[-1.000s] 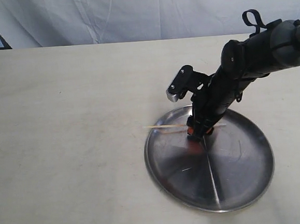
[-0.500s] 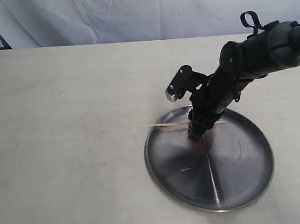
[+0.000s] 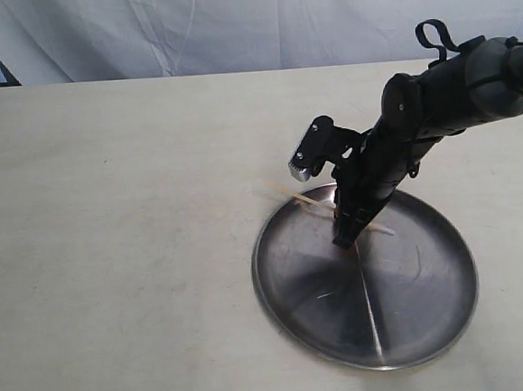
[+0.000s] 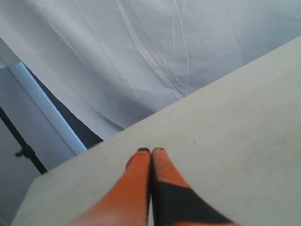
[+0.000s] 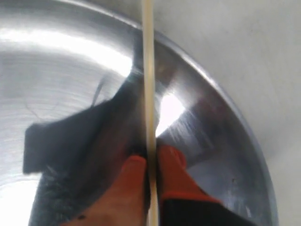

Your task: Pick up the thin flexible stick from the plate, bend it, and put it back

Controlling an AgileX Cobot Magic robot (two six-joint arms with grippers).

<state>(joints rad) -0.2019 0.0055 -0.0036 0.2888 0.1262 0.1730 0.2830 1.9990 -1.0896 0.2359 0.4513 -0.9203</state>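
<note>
Right wrist view shows your right hand (image 5: 149, 162) pinching the thin flexible stick (image 5: 147, 70); bend it sharply and it may snap.

High exterior, near wrists (common plate (image 3: 420, 305))

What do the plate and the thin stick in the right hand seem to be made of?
The plate looks like polished metal, perhaps steel: silver, with bright glare, reflections and faint scratches. The thin stick, pinched in the right hand, is pale cream, matte and even; dry pasta, plastic or wood, I cannot tell which.
</note>
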